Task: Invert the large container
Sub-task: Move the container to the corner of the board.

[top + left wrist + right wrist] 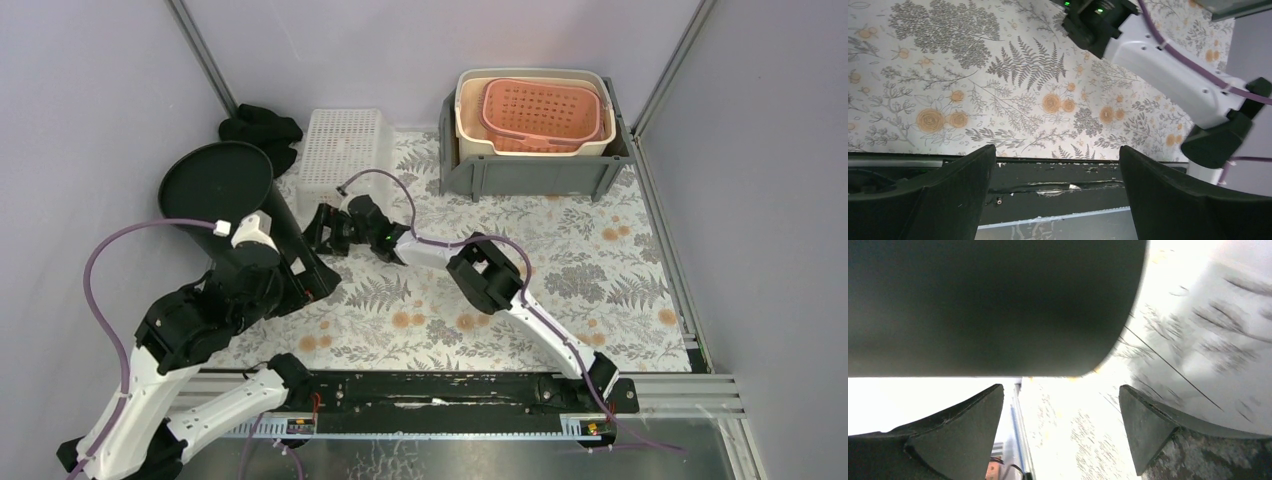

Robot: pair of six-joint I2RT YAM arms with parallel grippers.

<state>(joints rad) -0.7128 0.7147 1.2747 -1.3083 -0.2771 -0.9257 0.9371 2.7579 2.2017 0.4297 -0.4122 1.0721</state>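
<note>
Large black container (225,205) sits at the left of our floral mat (600,260), ungripped.
From above we see its rimmed round end and dark side wall; the right wrist view also shows its dark wall just past the right gripper (1060,390), jaws wide and empty. The left gripper (1057,152) gapes empty over mat. A white crate (345,150) sits just behind; open mat lies right.

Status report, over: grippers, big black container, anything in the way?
Left gripper open, empty. Right gripper open beside black container, no grip. Container on the mat; which end is up unclear. White crate and black cloth close behind.
</note>
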